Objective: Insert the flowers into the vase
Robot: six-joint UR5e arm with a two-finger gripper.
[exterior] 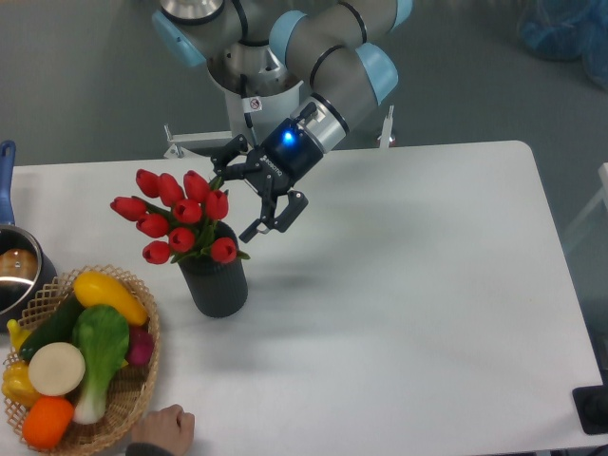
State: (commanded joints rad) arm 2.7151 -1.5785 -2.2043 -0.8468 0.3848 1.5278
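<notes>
The flowers (pixel 177 216), a bunch of red tulips with green leaves, stand in the vase (pixel 218 283), a dark grey ribbed cylinder on the left part of the white table. The buds lean up and to the left above its mouth. My gripper (pixel 249 198) hangs just right of the flowers, above and to the right of the vase's mouth. Its black fingers (pixel 276 215) are spread apart with nothing between them. It does not touch the flowers.
A wicker basket (pixel 142 380) of colourful vegetables sits at the front left, close to the vase. A steel pot (pixel 17 275) with a blue handle is at the left edge. A person's hand (pixel 163 432) rests at the front edge by the basket.
</notes>
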